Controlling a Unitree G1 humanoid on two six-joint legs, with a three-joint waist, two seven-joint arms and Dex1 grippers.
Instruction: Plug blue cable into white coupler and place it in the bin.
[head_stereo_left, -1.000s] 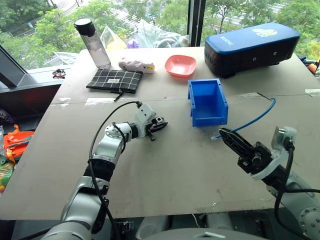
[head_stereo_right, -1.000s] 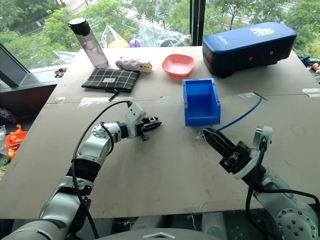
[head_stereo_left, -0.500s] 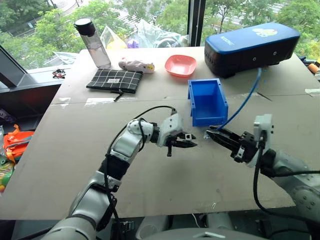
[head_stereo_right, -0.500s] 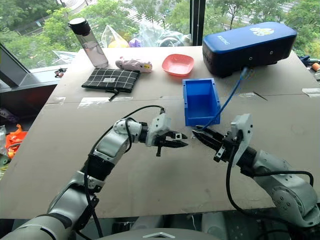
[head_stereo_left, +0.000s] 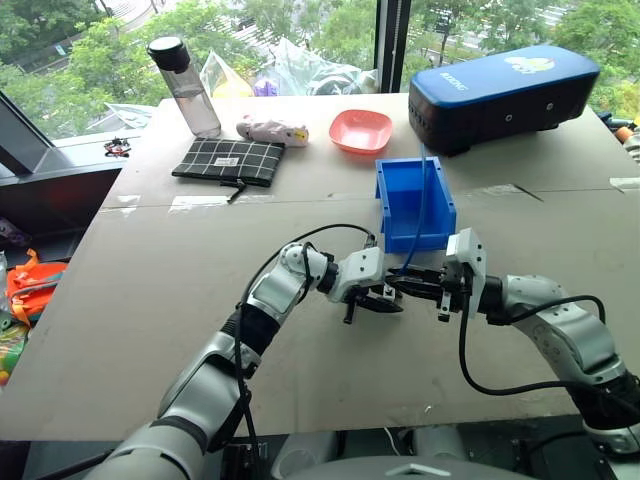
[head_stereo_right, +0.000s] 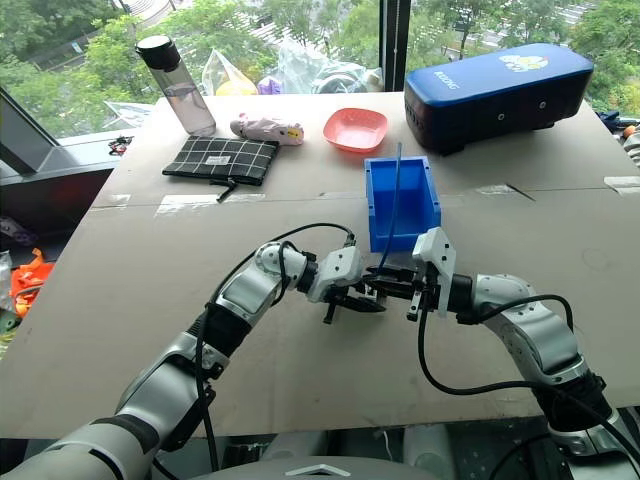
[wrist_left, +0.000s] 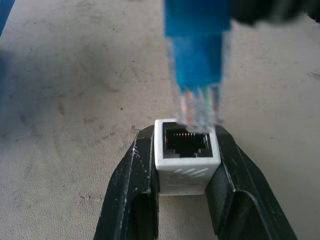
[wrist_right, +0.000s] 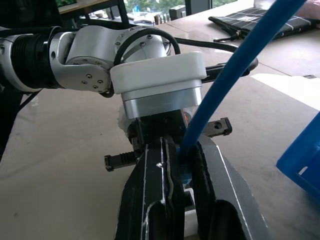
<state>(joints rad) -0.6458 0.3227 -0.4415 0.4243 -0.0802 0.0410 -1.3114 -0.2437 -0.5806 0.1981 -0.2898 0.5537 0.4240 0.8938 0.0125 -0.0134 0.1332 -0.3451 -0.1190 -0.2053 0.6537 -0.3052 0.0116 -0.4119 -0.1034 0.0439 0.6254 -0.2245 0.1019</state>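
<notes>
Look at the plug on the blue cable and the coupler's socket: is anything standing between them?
Nothing visible. The left gripper holds the white coupler with its socket open toward the blue cable, whose clear plug hovers right at the opening, held by the right gripper.

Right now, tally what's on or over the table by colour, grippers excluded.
Blue: 3, the bin, the blue cable, the dark-blue case
White: 1, the white coupler
Pink: 2, bowl, pouch
Black checked: 1, cloth
Clear: 1, bottle
Total: 8

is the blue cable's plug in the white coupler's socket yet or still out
Still out. In the left wrist view the blue cable has its clear plug just outside the white coupler, whose dark socket is empty.
</notes>
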